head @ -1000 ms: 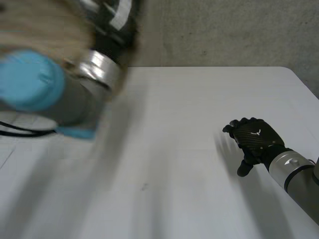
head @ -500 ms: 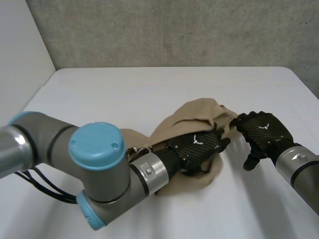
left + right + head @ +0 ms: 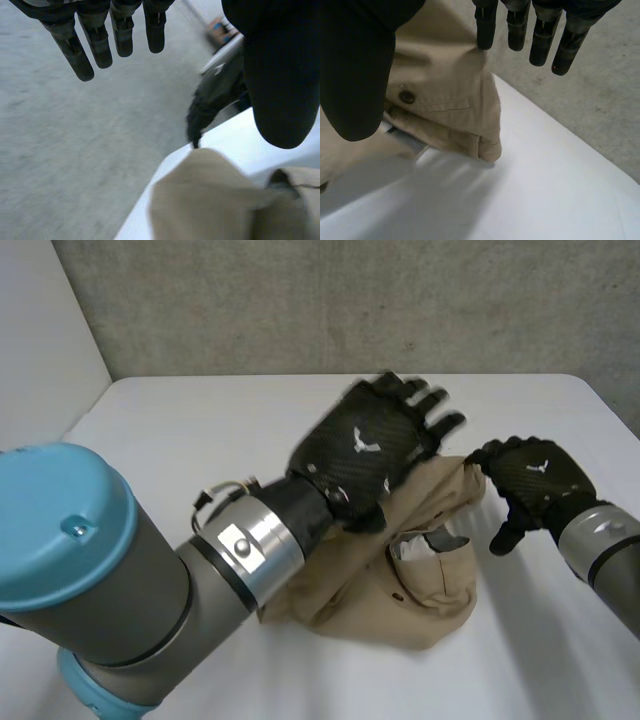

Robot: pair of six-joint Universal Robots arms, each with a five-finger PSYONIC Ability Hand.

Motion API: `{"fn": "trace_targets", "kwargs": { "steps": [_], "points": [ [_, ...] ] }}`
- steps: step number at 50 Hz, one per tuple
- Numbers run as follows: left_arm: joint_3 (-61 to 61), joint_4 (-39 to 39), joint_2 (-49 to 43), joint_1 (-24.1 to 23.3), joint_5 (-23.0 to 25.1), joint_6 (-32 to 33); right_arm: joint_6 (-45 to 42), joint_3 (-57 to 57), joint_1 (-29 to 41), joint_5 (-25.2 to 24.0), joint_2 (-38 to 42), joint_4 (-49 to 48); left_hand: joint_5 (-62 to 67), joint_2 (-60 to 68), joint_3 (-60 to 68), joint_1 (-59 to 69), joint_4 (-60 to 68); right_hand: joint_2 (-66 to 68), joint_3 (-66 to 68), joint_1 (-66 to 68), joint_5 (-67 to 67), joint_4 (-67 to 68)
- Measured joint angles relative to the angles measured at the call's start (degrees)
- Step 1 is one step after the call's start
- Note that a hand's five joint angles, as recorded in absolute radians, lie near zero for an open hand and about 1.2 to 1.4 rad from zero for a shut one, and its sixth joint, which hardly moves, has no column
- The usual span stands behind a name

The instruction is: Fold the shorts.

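While the left robot hand hovers open above the bunched shorts mid-frame, the open right robot hand sits closer, right at their upper-right corner.

Head camera high behind the arms, looking down over white desk to grey concrete wall, wrist cameras close along black left hand, facing the wall, and black right hand, facing the desk, all sharing crumpled beige shorts
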Motion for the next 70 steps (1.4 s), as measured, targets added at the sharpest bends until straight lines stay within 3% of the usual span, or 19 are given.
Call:
{"fn": "trace_targets", "kwargs": {
  "steps": [1, 2, 5, 10, 21, 30, 33, 37, 40, 41, 44, 48, 53, 59, 62, 70],
  "points": [
    [0.00, 0.00, 0.00, 0.00, 0.00, 0.00, 0.00, 0.00, 0.00, 0.00, 0.00, 0.00, 0.00, 0.00, 0.00, 0.00, 0.00, 0.00, 0.00, 0.00, 0.00, 0.00],
    [0.97, -0.35, -0.20, 0.01, -4.35, -0.09, 1.66, -1.65, -0.09, 0.11, 0.10, 1.20, 0.00, 0.00, 0.00, 0.00, 0.00, 0.00, 0.00, 0.00, 0.00, 0.00],
    [2.17, -1.40, -1.39, -0.38, -10.62, -0.14, 3.87, -4.09, -0.21, 0.15, 0.46, 3.48, 0.00, 0.00, 0.00, 0.00, 0.00, 0.00, 0.00, 0.00, 0.00, 0.00],
    [3.16, -4.74, -3.55, -2.41, -16.07, -0.70, 5.84, -8.38, -1.31, 0.05, 2.64, 7.26, 0.01, 0.00, 0.00, 0.00, 0.00, 0.00, 0.00, 0.00, 0.00, 0.00],
    [6.46, -14.17, -6.46, -5.20, -20.56, -9.45, 5.59, -16.15, -3.16, -0.19, 11.45, 10.94, 7.16, 6.56, 6.27, 6.49, 6.63, 0.00, 0.00, 0.00, 0.00, 0.00],
    [12.97, -22.37, -13.57, -4.92, -22.41, -11.05, 4.87, -23.53, -2.83, -0.91, 22.07, 11.91, 15.55, 14.86, 14.75, 15.61, 15.20, 0.00, 0.00, 0.00, 0.00, 0.00],
    [15.29, -24.77, -16.16, -4.67, -22.51, -10.88, 4.72, -26.89, -2.68, -1.14, 26.18, 11.72, 29.72, 30.20, 29.85, 30.83, 29.87, 0.00, 0.00, 0.00, 0.00, 0.00],
    [17.10, -25.97, -18.22, -4.27, -22.59, -10.45, 4.69, -30.60, -2.53, -1.70, 30.16, 11.46, 41.37, 42.04, 41.15, 41.03, 41.64, 0.81, 0.82, 0.98, 0.72, 0.69],
    [18.41, -25.69, -19.43, -3.48, -23.12, -9.47, 4.86, -34.00, -2.45, -3.63, 33.21, 11.22, 51.81, 52.01, 51.58, 50.05, 52.32, 16.04, 15.97, 14.03, 14.91, 15.12],
    [18.67, -25.49, -19.62, -3.23, -23.32, -9.19, 4.91, -34.41, -2.44, -4.03, 33.51, 11.16, 52.72, 53.65, 53.17, 50.19, 54.14, 16.04, 15.97, 14.03, 14.91, 15.12],
    [19.59, -24.32, -19.96, -2.00, -24.33, -7.91, 5.38, -36.65, -2.36, -6.83, 34.67, 10.57, 52.75, 54.39, 54.13, 50.19, 55.01, 46.38, 44.83, 38.71, 42.65, 44.03],
    [21.34, -21.35, -19.84, 0.96, -25.95, -4.82, 6.50, -40.20, -2.18, -10.67, 34.91, 9.46, 52.75, 54.49, 54.21, 50.19, 55.01, 54.38, 54.76, 42.18, 52.28, 54.23],
    [25.16, -16.06, -19.61, 5.11, -26.64, 0.05, 8.38, -47.39, -1.55, -12.35, 34.45, 8.72, 52.75, 54.63, 54.21, 50.19, 55.02, 54.38, 54.84, 42.18, 52.29, 54.56],
    [33.80, -7.71, -19.61, 9.69, -26.48, 5.65, 9.09, -59.45, 0.37, -8.66, 33.76, 5.33, 52.75, 54.71, 54.28, 50.19, 55.23, 54.38, 54.84, 43.08, 52.29, 54.57],
    [39.38, -1.53, -19.44, 11.40, -25.82, 7.83, 9.14, -65.87, 1.99, -4.01, 32.32, -0.07, 53.50, 54.72, 54.29, 50.19, 55.24, 54.37, 54.83, 43.08, 52.29, 54.57],
    [44.42, 13.51, -15.52, 12.81, -20.69, 8.56, 9.53, -66.76, 5.05, 1.82, 23.56, -15.30, 54.47, 54.84, 54.37, 51.24, 55.26, 54.38, 54.84, 43.31, 52.30, 54.57]
  ]
}}
